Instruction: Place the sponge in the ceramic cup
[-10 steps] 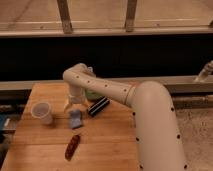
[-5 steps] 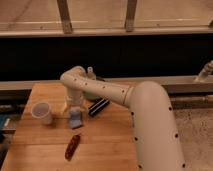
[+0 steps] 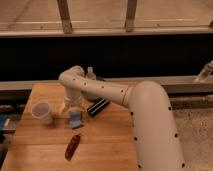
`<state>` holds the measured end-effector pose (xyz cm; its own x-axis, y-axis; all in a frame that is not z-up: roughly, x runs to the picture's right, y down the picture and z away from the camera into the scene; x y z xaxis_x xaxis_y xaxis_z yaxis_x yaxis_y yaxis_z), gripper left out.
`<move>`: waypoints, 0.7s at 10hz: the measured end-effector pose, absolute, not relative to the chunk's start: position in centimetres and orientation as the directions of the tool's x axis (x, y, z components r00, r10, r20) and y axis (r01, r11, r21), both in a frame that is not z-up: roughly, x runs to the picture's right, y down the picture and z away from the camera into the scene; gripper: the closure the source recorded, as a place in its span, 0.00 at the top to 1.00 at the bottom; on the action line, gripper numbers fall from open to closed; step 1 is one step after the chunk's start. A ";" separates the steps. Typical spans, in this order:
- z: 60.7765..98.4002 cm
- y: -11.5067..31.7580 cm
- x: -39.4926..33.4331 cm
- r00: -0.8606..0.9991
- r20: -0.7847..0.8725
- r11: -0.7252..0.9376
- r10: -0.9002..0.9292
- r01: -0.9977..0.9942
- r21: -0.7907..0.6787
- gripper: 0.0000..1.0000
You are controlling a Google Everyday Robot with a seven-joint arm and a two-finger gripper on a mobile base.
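The light-blue sponge [image 3: 75, 120] lies on the wooden table [image 3: 110, 145], a little right of the off-white ceramic cup [image 3: 42, 113]. The cup stands upright near the table's left side. My gripper [image 3: 69, 108] hangs fingers-down between the two, just above and slightly left of the sponge. It is open, with nothing between its fingers. The thick white arm [image 3: 145, 125] reaches in from the lower right.
A black ridged bar [image 3: 98, 106] lies right of the sponge, close to the gripper. A red-brown elongated item [image 3: 73, 146] lies nearer the front. A bottle [image 3: 90, 74] stands behind the arm at the table's back edge. A dark wall runs behind the table.
The gripper has drifted slightly left, closer to the sponge. The sponge and cup have not moved.
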<state>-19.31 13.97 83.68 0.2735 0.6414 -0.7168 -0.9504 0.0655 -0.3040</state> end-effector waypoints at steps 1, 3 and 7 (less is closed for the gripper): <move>83.7 13.9 -19.8 0.283 -0.714 0.071 0.641 -0.947 -0.312 0.80; 84.2 14.1 -20.8 0.300 -0.715 0.090 0.632 -0.944 -0.317 0.80; 86.2 15.0 -21.8 0.307 -0.735 0.122 0.605 -0.948 -0.295 0.80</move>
